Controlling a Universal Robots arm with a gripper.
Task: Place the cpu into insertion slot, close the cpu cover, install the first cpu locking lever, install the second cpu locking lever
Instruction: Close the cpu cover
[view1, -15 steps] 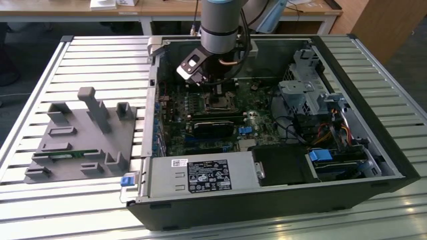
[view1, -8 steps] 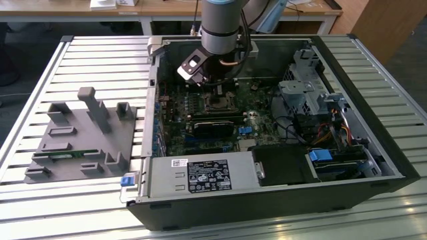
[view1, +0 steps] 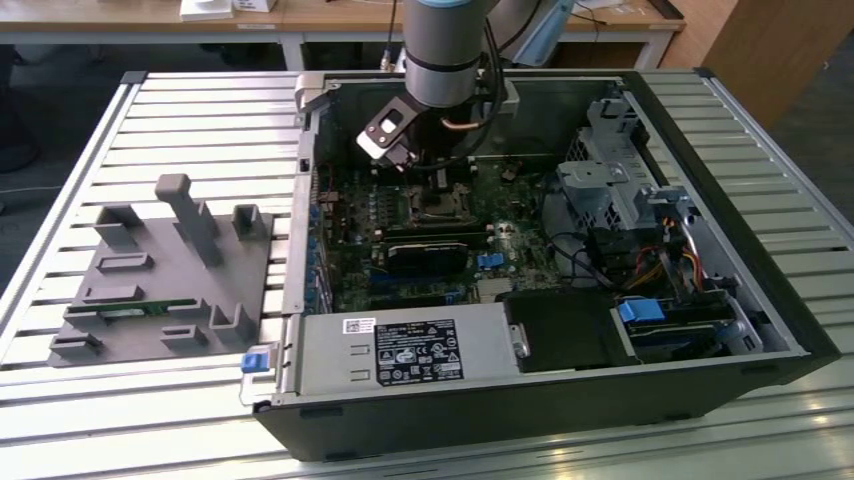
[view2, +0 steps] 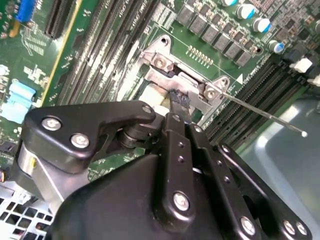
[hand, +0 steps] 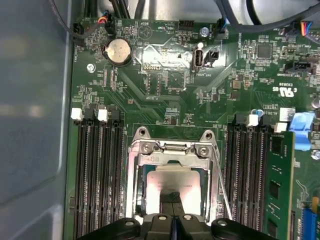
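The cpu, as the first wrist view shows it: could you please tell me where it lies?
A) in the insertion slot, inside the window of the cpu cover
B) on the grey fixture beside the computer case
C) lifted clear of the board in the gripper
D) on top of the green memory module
A: in the first wrist view the cpu lies flat, down on the board, framed by the silvery cpu cover, with the shut gripper at its edge.

A grey rack (view1: 160, 270) sits on the counter (view1: 200, 110), at nine o'clock from the computer case (view1: 534, 420). A round battery (hand: 119, 51) shines.
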